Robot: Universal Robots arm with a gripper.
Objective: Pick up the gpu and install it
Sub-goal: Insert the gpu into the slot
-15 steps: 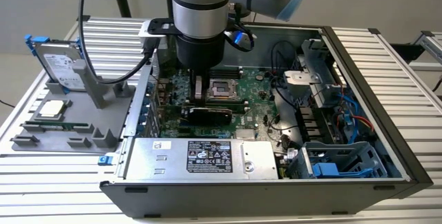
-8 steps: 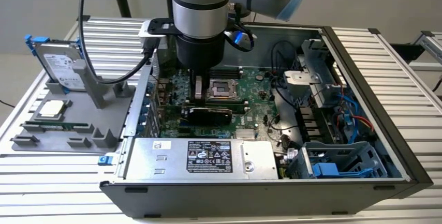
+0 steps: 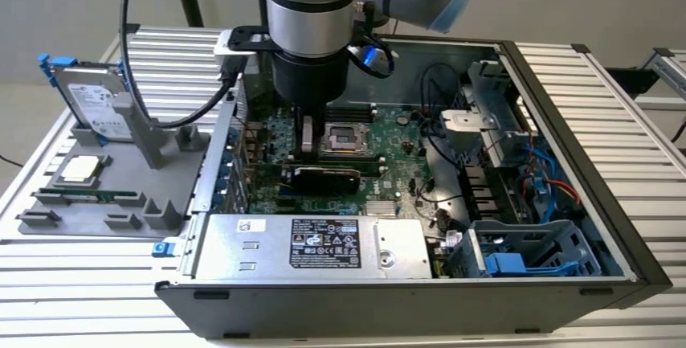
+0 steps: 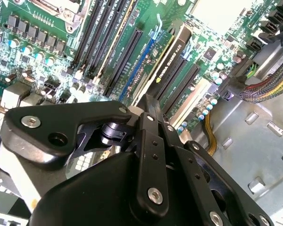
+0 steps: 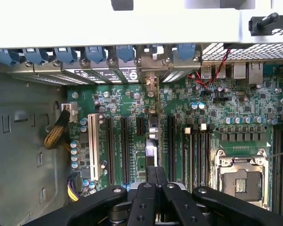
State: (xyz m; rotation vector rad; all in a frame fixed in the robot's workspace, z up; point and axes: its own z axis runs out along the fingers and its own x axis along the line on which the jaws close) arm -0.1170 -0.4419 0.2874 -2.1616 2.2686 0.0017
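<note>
One case, nearest you: the open computer case [image 3: 600, 163] lies on its side on the slatted table [image 3: 64, 284], with the silver power supply [image 3: 311, 243] along its closest edge in the exterior view.
Motherboard: just behind the power supply you see the green motherboard [image 3: 397, 163] flat on the case floor, its long black slots running side by side in both wrist views.
Gpu: the gpu [image 3: 324, 178] stands on edge in the middle of the board, cooler dark and low; in the first wrist view you see it edge-on [image 5: 152, 136] in line with a slot, and its far end reaches the row of blue latches [image 5: 94, 52] at the case wall. The second wrist view shows its black top edge [image 4: 172, 59] between neighbouring slots.
Gripper: the gripper [image 5: 153, 173] sits right by the card, fingers closed with nothing between them; you see the same closed fingers in the second wrist view [image 4: 148, 104].
Socket: the bare processor socket [image 3: 349, 137] lies just beyond the gpu, beside the arm.
Side tray: on the exterior view's left, right beside the case, a grey holder [image 3: 64, 223] carries the memory stick [image 3: 86, 197], a square chip [image 3: 80, 169], and, farthest back, the upright hard drive [image 3: 91, 99].
</note>
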